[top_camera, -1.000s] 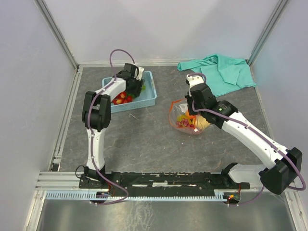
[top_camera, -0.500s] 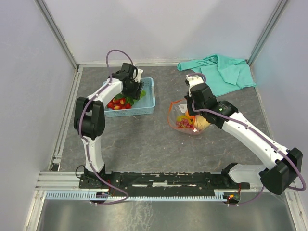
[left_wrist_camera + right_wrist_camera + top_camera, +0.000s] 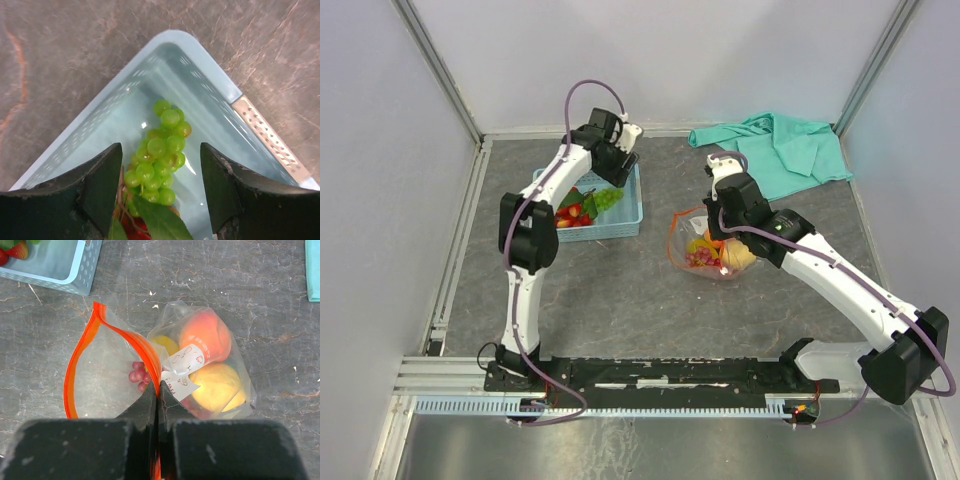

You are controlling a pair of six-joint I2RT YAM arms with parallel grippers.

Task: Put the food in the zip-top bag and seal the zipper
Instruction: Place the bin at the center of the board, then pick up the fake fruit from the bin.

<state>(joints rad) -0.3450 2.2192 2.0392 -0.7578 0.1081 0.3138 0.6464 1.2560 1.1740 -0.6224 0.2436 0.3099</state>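
Top view: left gripper point(image 3: 610, 170), raised since the earlier frame, hangs over the basket's point(image 3: 638, 200) far right corner; zip-top bag point(image 3: 700, 255) lies right of table centre.
Left wrist: jaws apart above green grapes point(image 3: 160, 155).
Right wrist: right gripper point(image 3: 158, 390), fingers together, clamps the zipper point(image 3: 80, 355); peach point(image 3: 205, 335) sits inside the bag.

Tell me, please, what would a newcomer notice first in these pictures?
The bright orange zipper of the zip-top bag stands out right of centre, its mouth pinched by the shut right hand. Green grapes lie in the light blue basket at the far left, under the open left hand. A teal cloth lies in the far right corner.
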